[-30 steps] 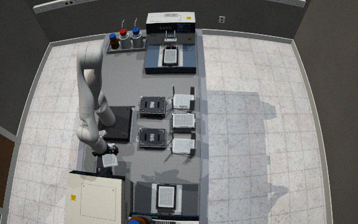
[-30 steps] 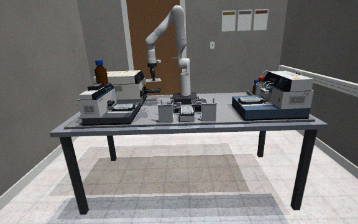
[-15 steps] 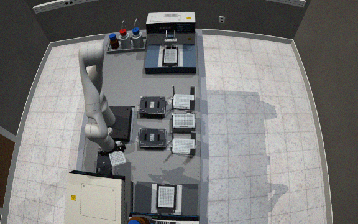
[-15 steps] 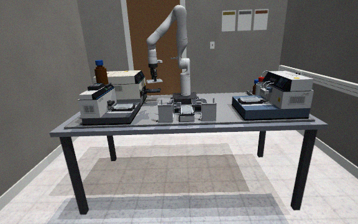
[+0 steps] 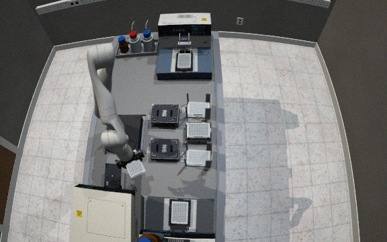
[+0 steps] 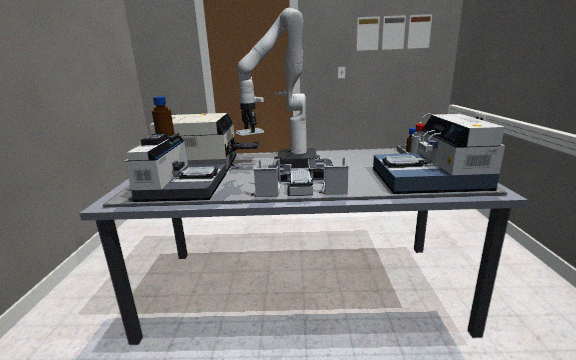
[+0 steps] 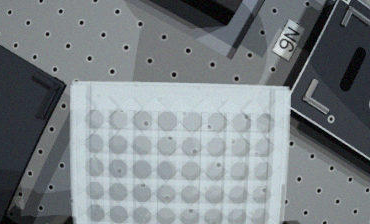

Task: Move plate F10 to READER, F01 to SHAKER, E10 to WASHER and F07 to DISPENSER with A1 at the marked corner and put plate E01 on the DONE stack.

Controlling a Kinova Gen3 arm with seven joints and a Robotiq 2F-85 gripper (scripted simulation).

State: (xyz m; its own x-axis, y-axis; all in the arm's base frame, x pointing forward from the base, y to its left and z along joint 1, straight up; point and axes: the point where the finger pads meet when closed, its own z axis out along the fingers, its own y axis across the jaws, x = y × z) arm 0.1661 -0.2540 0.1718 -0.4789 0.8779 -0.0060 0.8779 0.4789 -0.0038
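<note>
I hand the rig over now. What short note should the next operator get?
Hand: shut on a plate, held flat above the deck near nest N6; label unreadable.
N6 holds no plate. The black tray by the beige instrument is bare.
Other plates: top instrument, bottom instrument, three in the middle column.
Left: seat this plate, let go, move the rest.

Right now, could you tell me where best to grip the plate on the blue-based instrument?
Probably its two long sides, mid-length, coming straight down from above: the plate lies flat and open on top, with the instrument's housing close behind one short end.
</note>
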